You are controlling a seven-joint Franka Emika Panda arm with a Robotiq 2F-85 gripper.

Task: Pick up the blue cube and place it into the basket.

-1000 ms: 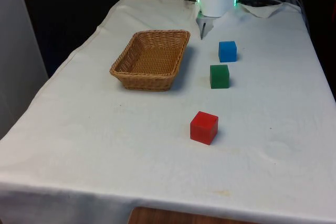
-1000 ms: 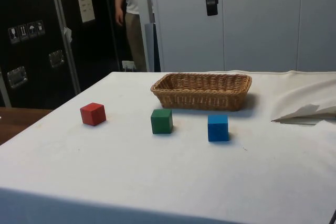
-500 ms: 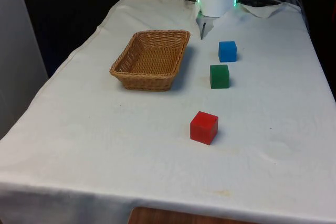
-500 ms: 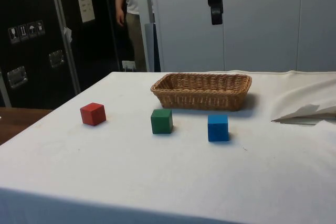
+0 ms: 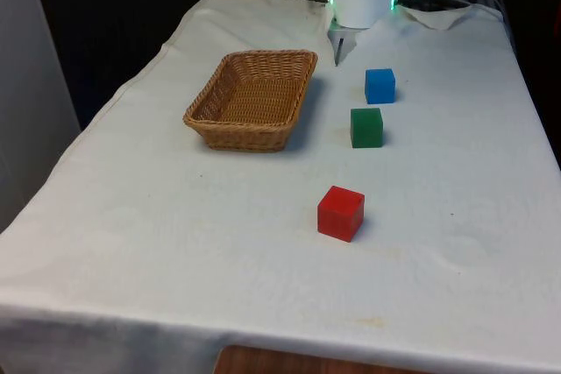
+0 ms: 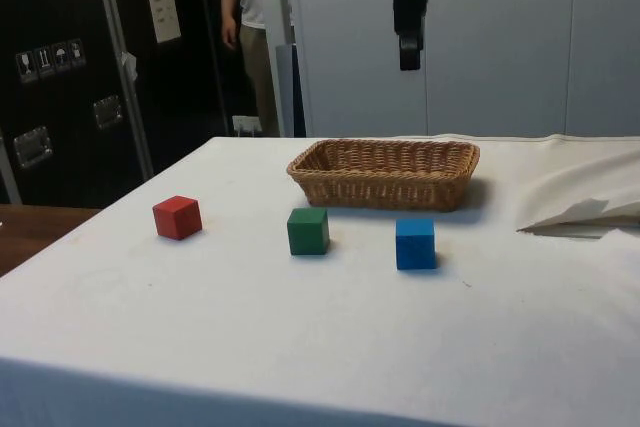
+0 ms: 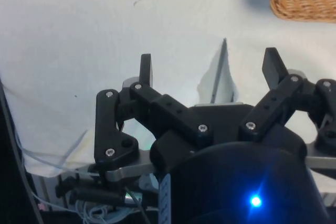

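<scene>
Underneath, white cloth (image 6: 330,337) (dark cabinets (image 6: 60,67) behind).

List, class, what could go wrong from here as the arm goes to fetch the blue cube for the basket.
1. The green cube sits close beside the blue cube; a finger coming down could nudge or catch it.
2. The gripper hangs open, high above the table; a descent off centre might push the blue cube aside.
3. The basket has raised walls; carried too low, the cube could strike the rim.
</scene>
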